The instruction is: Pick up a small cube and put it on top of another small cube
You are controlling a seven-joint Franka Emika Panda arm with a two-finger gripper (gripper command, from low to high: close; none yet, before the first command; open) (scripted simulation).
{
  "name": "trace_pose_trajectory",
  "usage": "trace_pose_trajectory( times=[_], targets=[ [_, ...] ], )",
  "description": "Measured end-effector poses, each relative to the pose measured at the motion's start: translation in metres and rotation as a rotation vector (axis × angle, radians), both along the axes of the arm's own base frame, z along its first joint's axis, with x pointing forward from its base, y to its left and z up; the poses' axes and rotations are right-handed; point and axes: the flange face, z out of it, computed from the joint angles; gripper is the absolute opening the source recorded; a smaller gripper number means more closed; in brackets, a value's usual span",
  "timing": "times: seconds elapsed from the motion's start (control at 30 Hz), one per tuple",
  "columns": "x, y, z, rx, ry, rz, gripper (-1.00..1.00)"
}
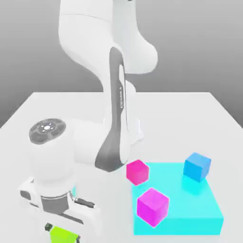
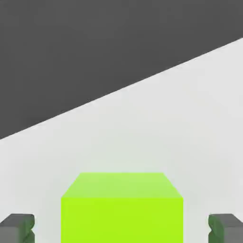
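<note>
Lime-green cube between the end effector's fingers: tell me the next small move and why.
Probably finish closing the end effector on the small plain lime-green cube. In the hand view the cube sits centred between the dark fingertips, with a gap showing on each side, so nothing grips it yet. The exterior view shows the cube on the white table, directly beneath the hand.

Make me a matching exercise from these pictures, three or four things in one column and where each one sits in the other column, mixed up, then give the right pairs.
Things
1. small lime-green cube
2. small blue cube
3. flat cyan slab
4. two-finger gripper

Places
A. on the slab, near its far corner at the exterior view's right
B. between the gripper's fingers, gaps on both sides
C. lying on the white table, carrying the magenta cubes
D. low over the table at the exterior view's left

Pairs: 1-B, 2-A, 3-C, 4-D
</note>
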Motion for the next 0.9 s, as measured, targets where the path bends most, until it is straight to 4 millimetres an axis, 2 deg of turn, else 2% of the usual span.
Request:
trace_pose_trajectory(
  times=[0.1,0.13,0.3,0.37,0.43,0.53,0.57,0.7,0.83,0.9],
  targets=[
    [0.0,0.0,-0.005,0.0,0.0,0.0,-1.0],
    [0.0,0.0,0.0,0.0,0.0,0.0,-1.0],
    [0.003,0.004,0.055,0.002,0.004,0.017,-1.0],
    [0.007,0.04,0.073,0.017,0.006,0.13,-1.0],
    [0.003,0.089,0.091,0.032,0.004,0.28,-1.0],
    [-0.014,0.165,0.117,0.049,0.002,0.526,-1.0],
    [-0.024,0.199,0.125,0.052,0.002,0.631,-1.0],
    [-0.075,0.284,0.153,0.053,0.003,0.963,-1.0],
    [-0.135,0.34,0.176,0.033,0.006,1.269,-1.0],
    [-0.162,0.355,0.178,0.012,0.004,1.378,-1.0]
  ],
)
